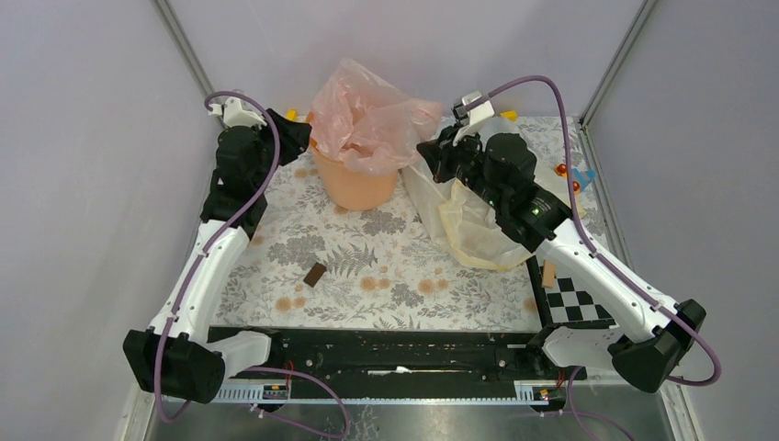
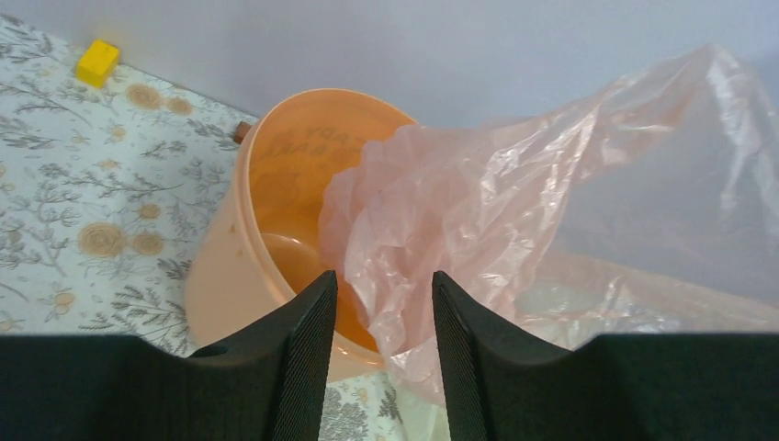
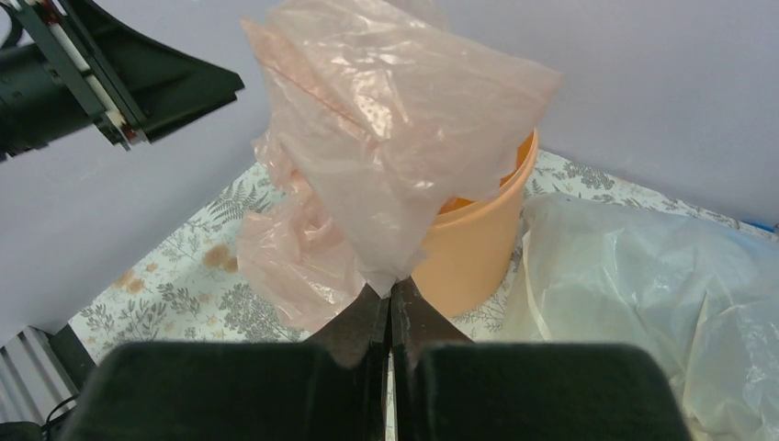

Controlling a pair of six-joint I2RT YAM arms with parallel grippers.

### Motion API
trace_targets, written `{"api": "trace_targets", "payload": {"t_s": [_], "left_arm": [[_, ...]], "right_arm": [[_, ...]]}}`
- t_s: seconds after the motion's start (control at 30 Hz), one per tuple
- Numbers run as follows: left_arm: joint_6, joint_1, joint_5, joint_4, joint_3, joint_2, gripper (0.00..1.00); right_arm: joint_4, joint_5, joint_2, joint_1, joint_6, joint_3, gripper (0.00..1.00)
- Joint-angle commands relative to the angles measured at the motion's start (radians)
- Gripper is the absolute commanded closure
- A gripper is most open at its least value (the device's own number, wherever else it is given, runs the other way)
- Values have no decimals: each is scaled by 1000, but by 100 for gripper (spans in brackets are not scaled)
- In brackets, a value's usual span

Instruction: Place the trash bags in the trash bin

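Observation:
The pink trash bag (image 1: pixel 367 115) is draped over the peach-orange trash bin (image 1: pixel 354 186) at the back of the table, part of it inside the rim. My right gripper (image 3: pixel 391 287) is shut on a corner of the bag (image 3: pixel 386 138) and holds it up to the right of the bin (image 3: pixel 482 239). My left gripper (image 2: pixel 381 280) is open just left of the bin (image 2: pixel 276 202), with a fold of the bag (image 2: pixel 441 211) hanging over the rim beyond the fingers' tips; the jaws do not press it.
A clear whitish bag (image 1: pixel 424 188) and a pale yellow bag (image 1: pixel 478 234) lie right of the bin. A small brown block (image 1: pixel 314 274) lies mid-table. A yellow block (image 2: pixel 97 62) sits near the back wall. A checkerboard (image 1: pixel 574 303) is at the right front.

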Motion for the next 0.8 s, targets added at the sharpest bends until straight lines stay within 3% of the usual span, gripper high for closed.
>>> {"api": "trace_targets", "payload": {"t_s": [0.0, 0.17, 0.4, 0.6, 0.7, 0.77], "left_arm": [[-45, 33, 86, 105, -6, -17, 55], [-70, 62, 143, 149, -30, 9, 58], [-70, 68, 188, 203, -37, 64, 50], [-111, 69, 247, 307, -46, 146, 50], [-121, 69, 253, 339, -28, 190, 59], [-105, 69, 231, 341, -2, 205, 79]], "right_arm": [[9, 17, -23, -3, -18, -13, 100], [9, 25, -25, -3, -22, -16, 100], [-16, 24, -19, -3, -22, -8, 100], [-31, 34, -7, -3, -14, 9, 100], [-33, 37, -1, -3, -13, 19, 100], [-34, 54, 9, -2, -11, 28, 100]]}}
